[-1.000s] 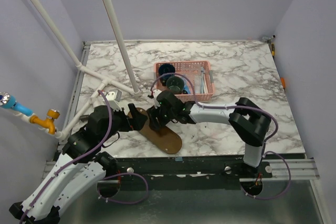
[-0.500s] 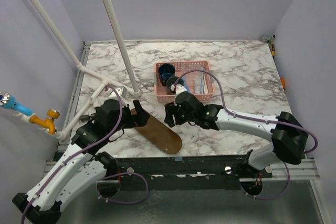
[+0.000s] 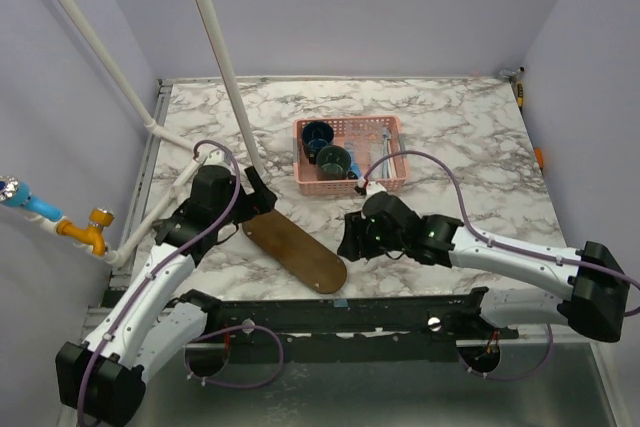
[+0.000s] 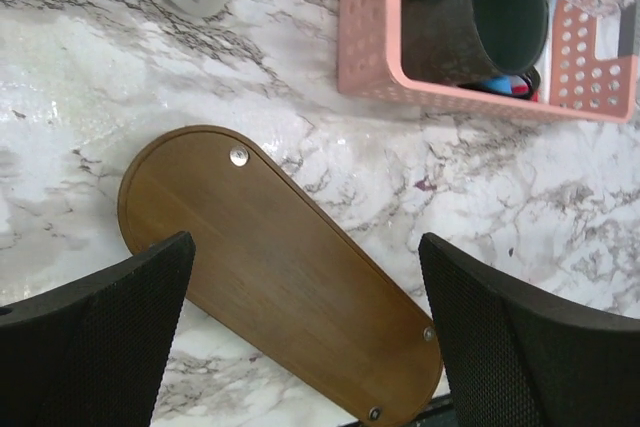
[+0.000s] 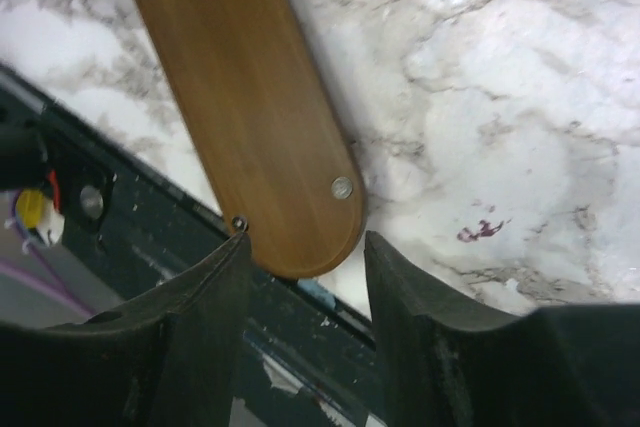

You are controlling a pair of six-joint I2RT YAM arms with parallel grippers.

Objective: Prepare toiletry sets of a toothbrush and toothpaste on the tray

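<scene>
Both claws are empty: your left gripper is spread wide above the tray's far end, and your right gripper is part open, raised just to the right of its near end. The tray is bare, aslant, with its near end at the table edge. Toothpaste lies in the basket beyond the tray, half under the cups; the brushes are too small to make out. Risks: a low right finger nudges the tray over the edge; reaching in, you snag a cup, or pinch a flat tube badly and drop it short of the tray.
</scene>
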